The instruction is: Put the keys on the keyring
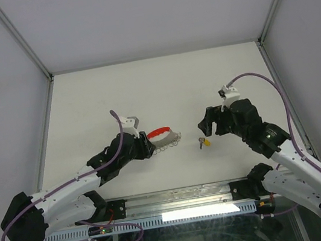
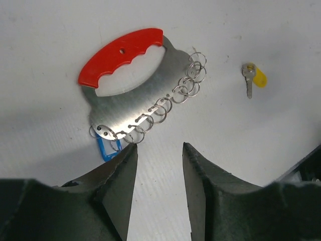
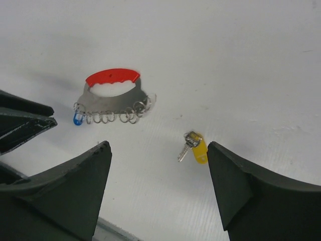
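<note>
The keyring lies flat on the white table: a curved red tab [image 2: 120,54] on a silvery plate [image 2: 133,105] edged with several small rings; it also shows in the top view [image 1: 161,135] and the right wrist view [image 3: 113,93]. A blue key head [image 2: 104,149] sits at the ring at the plate's end, partly hidden by my left finger; its small blue spot shows in the right wrist view [image 3: 77,119]. The yellow-headed key [image 1: 204,142] [image 2: 253,78] [image 3: 194,147] lies loose to the right. My left gripper [image 2: 159,145] [image 1: 150,145] is open and empty beside the keyring. My right gripper [image 3: 158,145] [image 1: 208,126] is open and empty well above the table, near the yellow key.
The white table is walled by grey panels on three sides, with metal frame posts [image 1: 21,41] at the back corners. A metal rail [image 1: 179,200] runs along the near edge between the arm bases.
</note>
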`<control>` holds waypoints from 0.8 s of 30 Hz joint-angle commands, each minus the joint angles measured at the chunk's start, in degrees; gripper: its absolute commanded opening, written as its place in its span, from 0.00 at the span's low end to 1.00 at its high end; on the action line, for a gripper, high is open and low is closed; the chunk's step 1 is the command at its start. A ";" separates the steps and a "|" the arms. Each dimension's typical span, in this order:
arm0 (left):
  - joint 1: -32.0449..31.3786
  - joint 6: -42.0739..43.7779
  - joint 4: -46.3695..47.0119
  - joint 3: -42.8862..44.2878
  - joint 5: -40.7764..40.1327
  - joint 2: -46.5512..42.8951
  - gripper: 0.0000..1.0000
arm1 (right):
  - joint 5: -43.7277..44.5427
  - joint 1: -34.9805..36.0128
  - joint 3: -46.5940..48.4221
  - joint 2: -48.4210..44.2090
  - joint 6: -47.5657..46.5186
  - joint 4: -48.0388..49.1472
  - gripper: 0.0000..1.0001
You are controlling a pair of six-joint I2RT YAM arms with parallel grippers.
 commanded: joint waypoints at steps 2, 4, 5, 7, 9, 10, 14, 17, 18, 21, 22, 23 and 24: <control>3.80 0.14 0.59 2.47 -2.32 -3.77 0.42 | -16.22 1.80 -0.74 8.00 -4.27 12.19 0.76; 8.38 1.57 0.31 3.24 0.92 -3.99 0.43 | -16.15 4.90 0.84 12.64 -7.27 13.58 0.76; 10.18 2.12 0.25 3.51 2.47 -4.30 0.43 | -15.28 6.74 1.92 14.45 -9.12 14.75 0.77; 12.47 3.46 -0.07 4.01 4.03 -5.20 0.44 | -14.31 11.00 1.38 16.57 -13.25 20.15 0.78; 13.70 4.78 -1.34 4.94 4.30 -5.96 0.44 | -14.44 14.91 -0.24 17.40 -18.30 27.66 0.78; 13.97 5.44 -2.14 5.38 4.15 -6.39 0.44 | -15.24 16.39 -1.25 17.81 -21.16 31.56 0.78; 14.59 7.41 -4.20 6.33 2.71 -8.93 0.46 | -20.03 21.02 -3.34 21.72 -35.81 42.07 0.76; 14.74 8.62 -5.79 7.16 1.29 -10.72 0.47 | -20.13 25.15 -3.03 26.66 -49.42 43.57 0.75; 14.74 8.90 -6.43 7.47 0.67 -11.28 0.47 | -19.88 26.14 -2.53 28.31 -53.38 42.89 0.75; 14.75 9.47 -7.84 7.68 -0.28 -12.87 0.47 | -19.98 28.18 -1.32 32.93 -64.35 40.26 0.74; 14.78 9.62 -8.27 7.61 -0.49 -13.48 0.47 | -19.96 28.64 -1.20 34.23 -67.05 40.15 0.73; 14.80 9.74 -8.67 7.51 -0.74 -14.06 0.47 | -19.50 28.98 -1.14 35.61 -69.25 40.34 0.71; 14.74 9.84 -9.09 7.53 -1.00 -14.29 0.47 | -18.99 29.32 -0.99 37.06 -71.31 40.54 0.70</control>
